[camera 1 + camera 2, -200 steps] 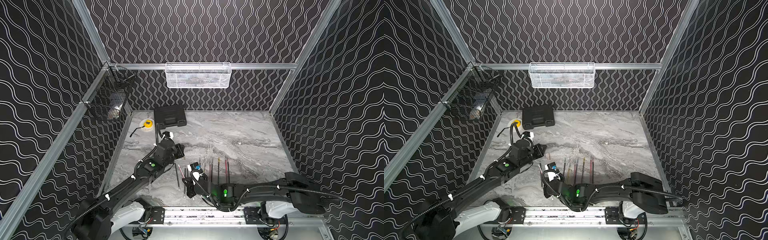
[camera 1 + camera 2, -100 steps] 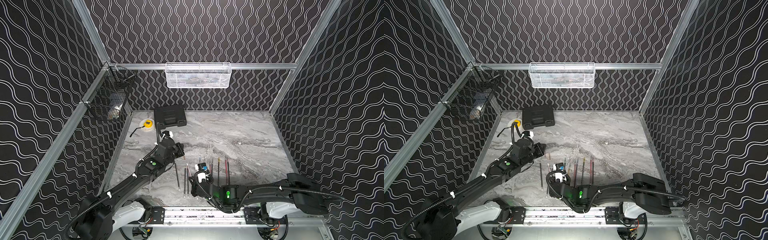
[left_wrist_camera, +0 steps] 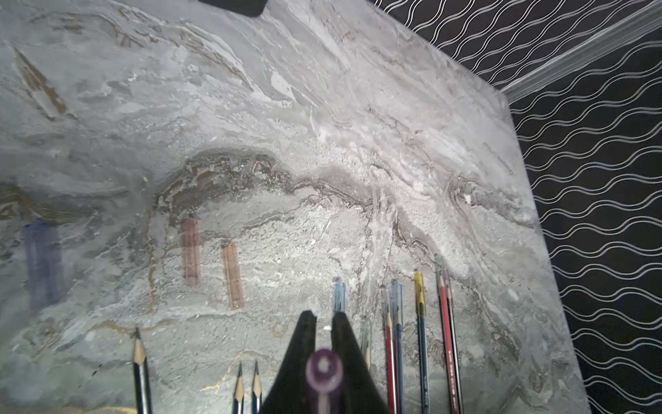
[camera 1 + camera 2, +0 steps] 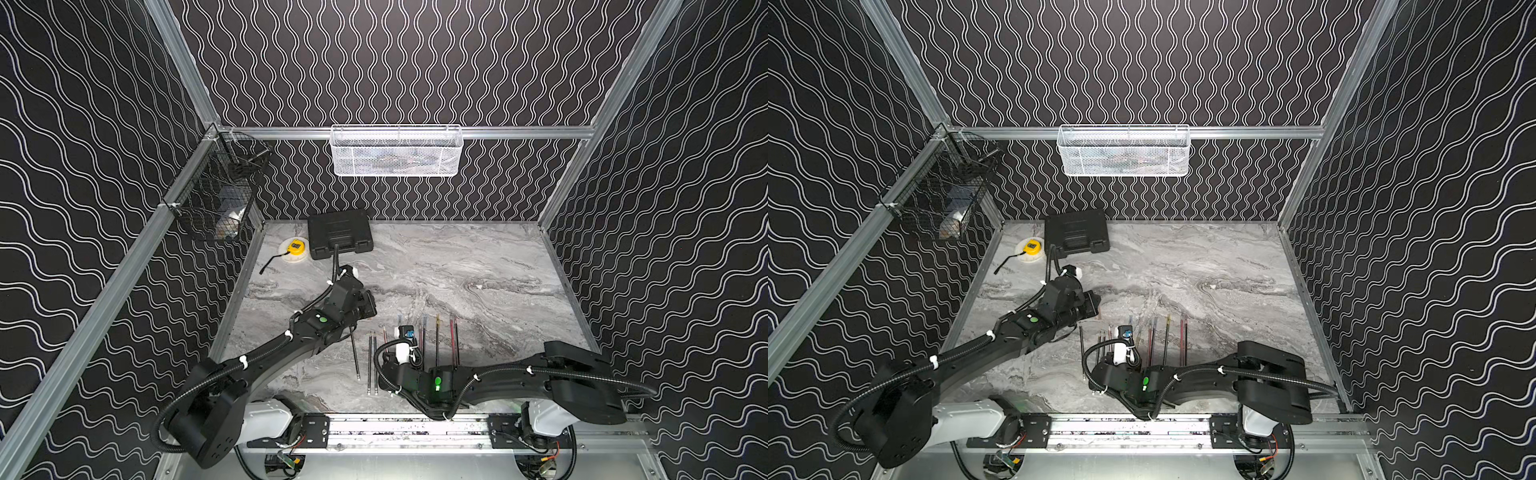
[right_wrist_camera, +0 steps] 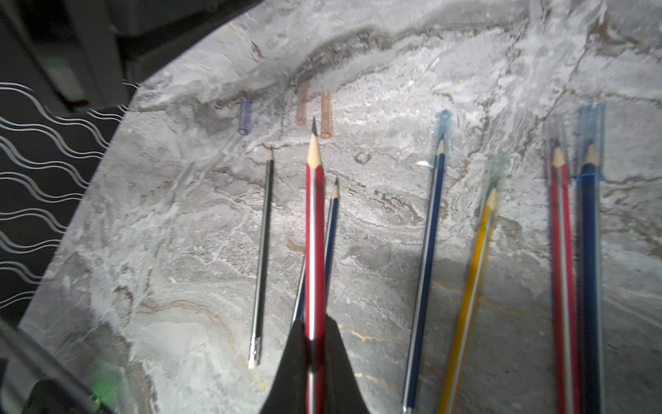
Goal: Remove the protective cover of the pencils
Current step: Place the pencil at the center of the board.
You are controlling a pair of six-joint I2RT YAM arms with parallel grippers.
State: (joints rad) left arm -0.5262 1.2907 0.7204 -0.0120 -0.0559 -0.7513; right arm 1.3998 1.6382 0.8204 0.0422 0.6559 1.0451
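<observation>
Right wrist view has the right fingers (image 5: 333,344) pinched tight on a red pencil (image 5: 315,215) with a white stripe, gripped along its body, its sharpened tip bare. Left wrist view shows the left fingers (image 3: 304,344) almost meeting at the tips, clamped on a purple cover (image 3: 324,369) that is seen end-on and blurred.

The red pencil crosses above a bare blue pencil (image 5: 331,229) lying on the bench (image 5: 179,233). Just beside that lies a bare black pencil (image 5: 263,251). Past their tips three loose covers lie apart from any pencil: a violet cover (image 5: 244,116), a pink cover (image 5: 302,105) and an orange cover (image 5: 326,114).

On the other side of the red pencil more lie roughly parallel, each with a cover on its tip. There is a navy pencil (image 5: 430,233) under a light blue cover and a yellow pencil (image 5: 476,269) under a greenish one. A second red-striped pencil (image 5: 562,269) and a dark blue pencil (image 5: 591,269) lie side by side.

In both top views the pencils (image 4: 437,345) form a row near the front middle of the bench, between the two arms. At the rear left corner stands a black case (image 4: 338,232) with a yellow tape measure (image 4: 294,248) beside it. A white mesh basket (image 4: 397,151) hangs on the rear wall and a black wire basket (image 4: 216,199) on the left wall
</observation>
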